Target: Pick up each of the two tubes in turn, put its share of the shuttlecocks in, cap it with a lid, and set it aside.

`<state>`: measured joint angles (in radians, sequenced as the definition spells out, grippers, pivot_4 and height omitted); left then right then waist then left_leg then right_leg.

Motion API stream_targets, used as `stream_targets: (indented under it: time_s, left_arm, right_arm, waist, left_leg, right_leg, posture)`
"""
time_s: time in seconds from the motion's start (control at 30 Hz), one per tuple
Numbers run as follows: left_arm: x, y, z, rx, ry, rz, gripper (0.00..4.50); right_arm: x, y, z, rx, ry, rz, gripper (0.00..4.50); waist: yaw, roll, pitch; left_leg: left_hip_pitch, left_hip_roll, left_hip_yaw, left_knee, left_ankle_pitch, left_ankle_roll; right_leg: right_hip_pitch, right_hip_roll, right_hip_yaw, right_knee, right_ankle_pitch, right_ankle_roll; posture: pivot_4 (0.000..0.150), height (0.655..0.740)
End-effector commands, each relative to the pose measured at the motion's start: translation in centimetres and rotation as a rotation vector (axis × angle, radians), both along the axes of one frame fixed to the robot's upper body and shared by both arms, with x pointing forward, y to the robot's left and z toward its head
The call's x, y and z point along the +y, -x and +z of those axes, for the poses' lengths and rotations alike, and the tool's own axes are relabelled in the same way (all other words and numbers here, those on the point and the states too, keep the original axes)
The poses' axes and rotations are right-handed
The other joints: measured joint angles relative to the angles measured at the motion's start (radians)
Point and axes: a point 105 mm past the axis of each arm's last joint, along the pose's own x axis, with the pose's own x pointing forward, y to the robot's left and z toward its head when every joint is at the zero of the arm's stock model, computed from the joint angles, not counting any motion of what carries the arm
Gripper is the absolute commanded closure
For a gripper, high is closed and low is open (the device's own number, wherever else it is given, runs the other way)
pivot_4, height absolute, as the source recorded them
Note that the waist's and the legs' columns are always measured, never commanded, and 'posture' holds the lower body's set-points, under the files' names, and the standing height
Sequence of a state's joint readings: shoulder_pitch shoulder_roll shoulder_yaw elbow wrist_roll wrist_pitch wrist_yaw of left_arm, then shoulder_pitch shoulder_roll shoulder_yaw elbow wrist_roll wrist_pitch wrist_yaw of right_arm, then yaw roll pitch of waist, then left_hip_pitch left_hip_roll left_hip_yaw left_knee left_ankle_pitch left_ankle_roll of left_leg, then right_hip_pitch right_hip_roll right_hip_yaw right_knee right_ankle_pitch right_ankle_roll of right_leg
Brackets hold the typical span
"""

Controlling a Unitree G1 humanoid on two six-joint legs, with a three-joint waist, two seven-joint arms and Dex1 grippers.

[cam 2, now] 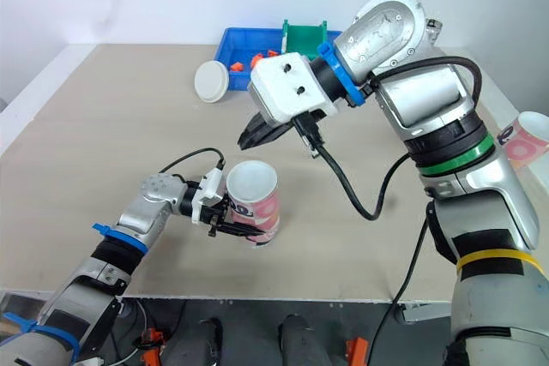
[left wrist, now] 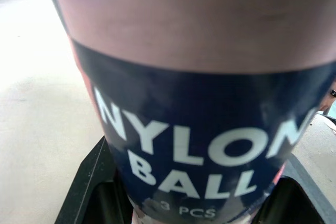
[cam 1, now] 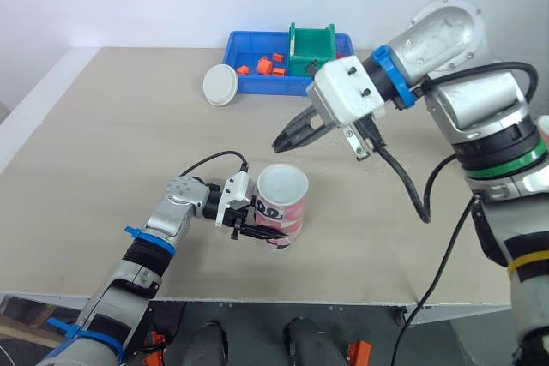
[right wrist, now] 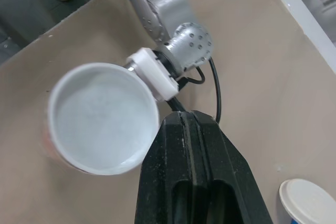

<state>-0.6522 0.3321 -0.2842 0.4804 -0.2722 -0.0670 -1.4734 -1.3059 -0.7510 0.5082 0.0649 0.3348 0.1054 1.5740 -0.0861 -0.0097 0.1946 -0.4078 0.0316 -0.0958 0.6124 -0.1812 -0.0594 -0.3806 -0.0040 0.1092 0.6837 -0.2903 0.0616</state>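
A pink tube (cam 1: 281,206) with a dark "NYLON BALL" band (left wrist: 194,145) stands slightly tilted near the table's front, and my left gripper (cam 1: 247,225) is shut on its lower part. The tube's top (right wrist: 102,124) is a white disc with a raised rim. Above and just behind it hangs my right gripper (cam 1: 285,140), its fingers (right wrist: 194,171) pressed together with nothing between them. A loose white lid (cam 1: 221,85) lies at the back of the table. A second pink tube (cam 2: 525,139) stands at the far right edge.
A blue tray (cam 1: 249,43) holding small orange pieces and a green box (cam 1: 310,44) sits at the back, right of the loose lid. Black cables hang from my right arm over the table's right half. Bare beige tabletop lies to the left.
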Motion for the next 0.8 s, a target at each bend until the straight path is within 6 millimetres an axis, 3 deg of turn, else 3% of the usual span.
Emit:
stream_targets:
  time_s: [0.03, 0.3, 0.47, 0.53, 0.6, 0.7, 0.77, 0.8]
  left_arm:
    - [1.2, 0.2, -2.4, 0.060, -0.095, 0.031, 2.29]
    - [1.1, 0.2, -2.0, 0.047, -0.080, 0.030, 2.29]
    - [1.0, 0.1, -1.8, 0.032, -0.066, 0.032, 2.29]
    - [0.9, 0.0, -1.6, 0.026, -0.055, 0.033, 2.29]
    - [0.6, -0.1, -1.3, 0.019, -0.031, 0.037, 2.29]
    - [0.4, -0.1, -0.9, 0.015, 0.000, 0.038, 2.29]
    - [0.4, 0.1, -0.9, 0.011, 0.007, 0.033, 2.29]
    - [0.4, 0.2, -0.9, 0.007, 0.008, 0.030, 2.29]
  right_arm:
    - [-0.1, 1.0, -2.2, 0.041, 0.120, 0.032, 4.43]
    - [-0.1, 0.5, -5.8, 0.000, 0.270, 0.054, 4.43]
    - [-0.1, 0.9, -6.2, 0.017, 0.273, 0.073, 4.43]
    - [0.1, 0.7, -4.7, 0.032, 0.191, 0.049, 4.43]
    - [-0.2, 0.3, -2.0, 0.039, 0.065, 0.004, 4.43]
    - [-1.8, -0.3, 2.3, 0.044, -0.156, -0.101, 4.43]
    - [-2.9, -0.2, 3.8, 0.063, -0.261, -0.152, 4.43]
    - [-3.5, 0.0, 4.2, 0.081, -0.292, -0.170, 3.86]
  waist:
    - [0.000, 0.000, 0.000]
    - [0.000, 0.000, 0.000]
    - [0.000, -0.001, -0.001]
    - [0.000, -0.001, -0.001]
    - [0.000, -0.001, -0.001]
    - [0.004, -0.001, -0.001]
    - [0.007, -0.001, -0.001]
    - [0.008, -0.001, -0.001]
  left_leg:
    - [0.000, 0.000, 0.000, 0.000, 0.000, 0.000]
    - [0.001, 0.001, 0.000, 0.000, 0.000, 0.000]
    - [0.001, 0.000, 0.000, 0.000, 0.000, 0.000]
    - [0.001, 0.000, 0.000, 0.000, 0.000, 0.000]
    - [0.001, 0.000, 0.000, 0.000, 0.000, 0.000]
    - [-0.001, 0.000, 0.000, 0.000, 0.000, 0.000]
    - [-0.002, -0.001, 0.000, 0.000, 0.000, -0.001]
    - [-0.002, -0.001, 0.000, 0.000, 0.000, 0.000]
  right_leg:
    - [0.000, 0.000, 0.000, 0.000, 0.000, 0.000]
    - [0.000, 0.001, 0.000, 0.000, 0.000, 0.000]
    - [0.000, 0.000, 0.000, 0.000, 0.000, 0.000]
    - [0.000, 0.000, 0.000, 0.000, 0.000, 0.000]
    - [0.000, 0.000, 0.000, 0.000, 0.000, 0.000]
    - [-0.001, 0.000, 0.000, 0.000, 0.001, 0.000]
    - [-0.001, -0.001, 0.000, 0.000, 0.001, -0.002]
    - [-0.001, -0.002, 0.000, 0.000, 0.002, -0.003]
  posture:
    - [0.150, 0.7384]
    - [0.150, 0.7384]
    - [0.150, 0.7384]
    - [0.150, 0.7384]
    - [0.150, 0.7384]
    - [0.150, 0.7384]
    - [0.150, 0.7384]
    - [0.150, 0.7384]
